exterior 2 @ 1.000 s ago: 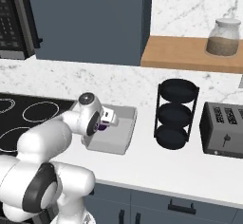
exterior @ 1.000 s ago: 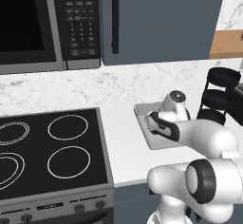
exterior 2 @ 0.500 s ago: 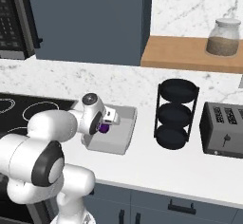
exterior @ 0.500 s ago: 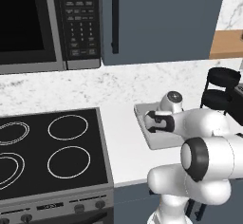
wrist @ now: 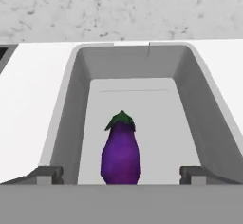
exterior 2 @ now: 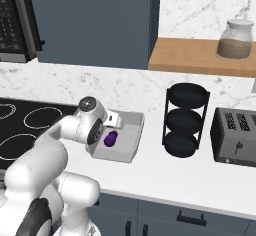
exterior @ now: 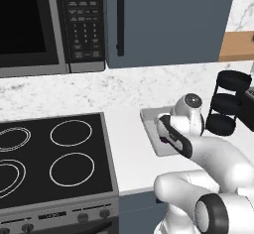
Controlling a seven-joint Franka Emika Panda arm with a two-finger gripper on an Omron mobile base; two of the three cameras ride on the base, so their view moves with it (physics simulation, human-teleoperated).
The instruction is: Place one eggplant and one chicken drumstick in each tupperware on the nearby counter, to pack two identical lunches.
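You are looking at the stovetop on the left, then the gripper hanging over a grey tupperware on the white counter. The fingers are standing wide apart, holding nothing. The violet eggplant is lying on the tupperware floor between the fingertips. Any sideways motion while lifting is risking a finger clipping the eggplant or the rim. In the hand view its long axis is running along the tupperware's length, green stem pointing toward the far wall.

Even rendered light, soft shadows, sharp focus
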